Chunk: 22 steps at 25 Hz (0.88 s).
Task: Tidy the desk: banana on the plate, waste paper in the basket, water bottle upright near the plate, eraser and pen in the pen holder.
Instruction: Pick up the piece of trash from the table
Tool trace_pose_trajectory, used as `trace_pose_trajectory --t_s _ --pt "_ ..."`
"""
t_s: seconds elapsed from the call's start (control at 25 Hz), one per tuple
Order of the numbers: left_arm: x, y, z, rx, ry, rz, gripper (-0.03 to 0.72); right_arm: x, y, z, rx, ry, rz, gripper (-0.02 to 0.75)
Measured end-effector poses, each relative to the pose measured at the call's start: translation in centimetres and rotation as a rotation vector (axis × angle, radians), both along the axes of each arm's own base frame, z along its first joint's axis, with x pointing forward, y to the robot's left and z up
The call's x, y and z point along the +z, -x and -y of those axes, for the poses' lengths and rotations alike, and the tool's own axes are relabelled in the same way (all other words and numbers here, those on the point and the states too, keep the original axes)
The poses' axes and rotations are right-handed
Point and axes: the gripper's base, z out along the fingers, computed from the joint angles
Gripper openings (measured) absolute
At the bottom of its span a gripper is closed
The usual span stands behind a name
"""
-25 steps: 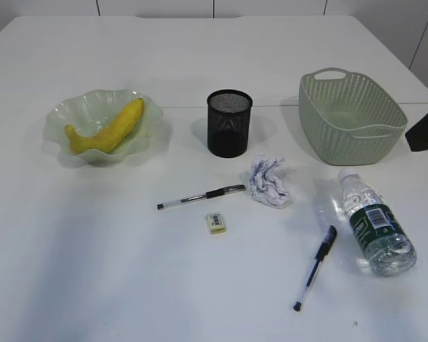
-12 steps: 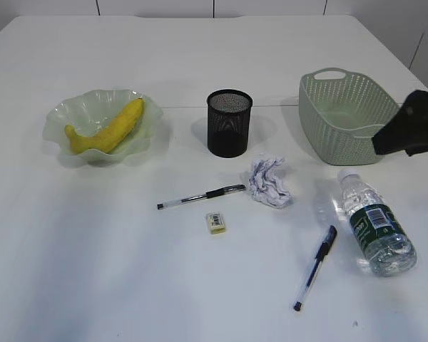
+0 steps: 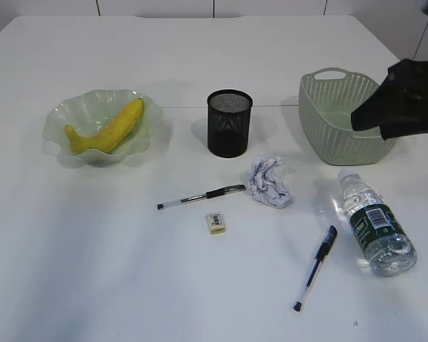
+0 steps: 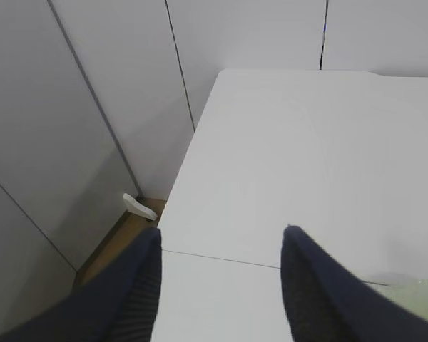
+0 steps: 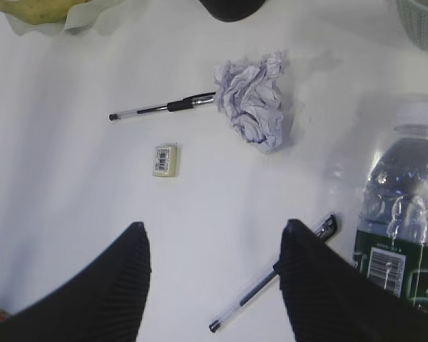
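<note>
a lab-like room: bare white table (image 3: 200, 57) against plain white wall panels (image 4: 71, 107).

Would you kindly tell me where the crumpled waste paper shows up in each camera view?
Exterior view: crumpled waste paper lies just right of centre, below the black pen holder.
Left wrist view: not in it.
Right wrist view: upper middle.
Shared landmark: the black pen whose cap end touches the paper's left side.
</note>
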Motion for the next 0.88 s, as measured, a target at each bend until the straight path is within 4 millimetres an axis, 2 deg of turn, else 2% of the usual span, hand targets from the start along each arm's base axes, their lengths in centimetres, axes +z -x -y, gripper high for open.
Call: trace_pose_trajectory --t_s 0.12,0.32,0.56,0.88 --pt "-0.2 0.0 -0.1 0.006 -0.005 -0.013 0.375 0.7 -1.6 -0.8 0.031 0.002 0.023 0.431" --pt "-0.2 0.0 -0.2 0.015 -0.017 -0.025 0.372 2.1 -4.5 -4.0 0.145 0.071 0.078 0.43" --pt "-0.2 0.1 -0.4 0.027 -0.048 -0.03 0.363 0.2 -7.2 -6.1 0.194 0.245 -0.031 0.43" --pt "-0.2 0.1 -0.4 0.03 -0.053 -0.032 0.358 -3.9 -9.1 -6.4 0.197 0.282 -0.151 0.431"
